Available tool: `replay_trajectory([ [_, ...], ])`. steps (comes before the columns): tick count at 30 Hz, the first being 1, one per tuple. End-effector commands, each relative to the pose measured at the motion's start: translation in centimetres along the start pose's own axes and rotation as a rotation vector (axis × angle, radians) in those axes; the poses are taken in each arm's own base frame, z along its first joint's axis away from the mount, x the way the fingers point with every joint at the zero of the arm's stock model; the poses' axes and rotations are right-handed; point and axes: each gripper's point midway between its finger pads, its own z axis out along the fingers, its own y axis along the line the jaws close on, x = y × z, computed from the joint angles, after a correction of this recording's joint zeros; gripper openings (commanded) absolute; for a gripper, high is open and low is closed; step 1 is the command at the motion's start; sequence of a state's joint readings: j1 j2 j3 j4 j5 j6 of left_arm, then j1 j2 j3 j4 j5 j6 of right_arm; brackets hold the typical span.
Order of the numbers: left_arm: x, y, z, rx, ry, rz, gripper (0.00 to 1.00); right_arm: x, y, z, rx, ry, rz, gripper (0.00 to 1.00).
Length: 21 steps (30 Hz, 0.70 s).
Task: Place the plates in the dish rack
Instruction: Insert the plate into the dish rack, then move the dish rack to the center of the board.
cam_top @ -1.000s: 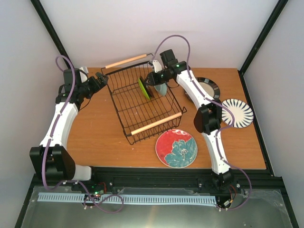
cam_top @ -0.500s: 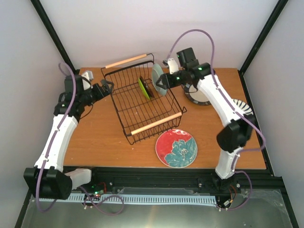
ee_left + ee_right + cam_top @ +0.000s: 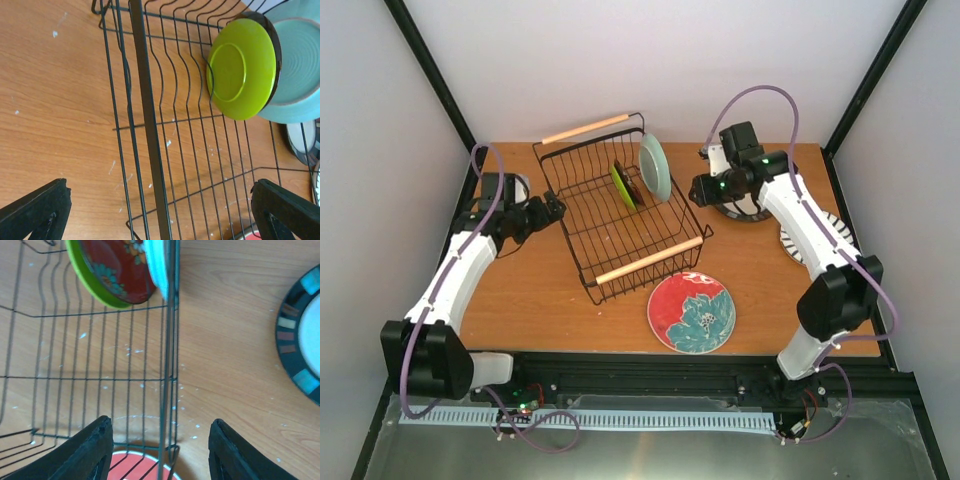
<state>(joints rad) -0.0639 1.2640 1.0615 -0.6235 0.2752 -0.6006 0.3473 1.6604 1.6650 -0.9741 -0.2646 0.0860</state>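
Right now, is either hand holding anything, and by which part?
Nothing is held. The left hand and the right hand are both open near the rack, with no plate between their fingers.

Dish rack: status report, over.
Left gripper and right gripper open, empty. In rack: mint plate, lime plate, dark red plate; on table: red plate, black-rimmed plate, striped plate. Right arm over last two.

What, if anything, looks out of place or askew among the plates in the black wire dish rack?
The mint green round ceramic plate stands tilted in the black wire dish rack's far right corner, rising well above the rim and apparently resting against the side wall. Nothing looks spilled or broken.
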Motion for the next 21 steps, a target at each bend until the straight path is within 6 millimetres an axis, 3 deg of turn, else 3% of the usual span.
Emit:
replay_trajectory([
  [1,-3.1,-0.9,-0.6,-0.009,-0.077,0.045,0.99,-1.6,-2.1,1.3,0.126,0.001,-0.060,0.53],
  [8,-5.0,-0.9,1.3,-0.031,-0.075,0.070,0.95,-2.9,-2.5,4.4,0.159,0.042,-0.095,0.51],
  [14,-6.1,-1.1,2.6,-0.041,-0.063,0.082,0.95,-2.4,-1.2,5.9,0.133,0.072,-0.121,0.52],
  [21,-6.7,-1.1,4.1,-0.036,-0.050,0.081,0.95,-1.4,-1.2,7.2,0.123,0.102,-0.123,0.52],
])
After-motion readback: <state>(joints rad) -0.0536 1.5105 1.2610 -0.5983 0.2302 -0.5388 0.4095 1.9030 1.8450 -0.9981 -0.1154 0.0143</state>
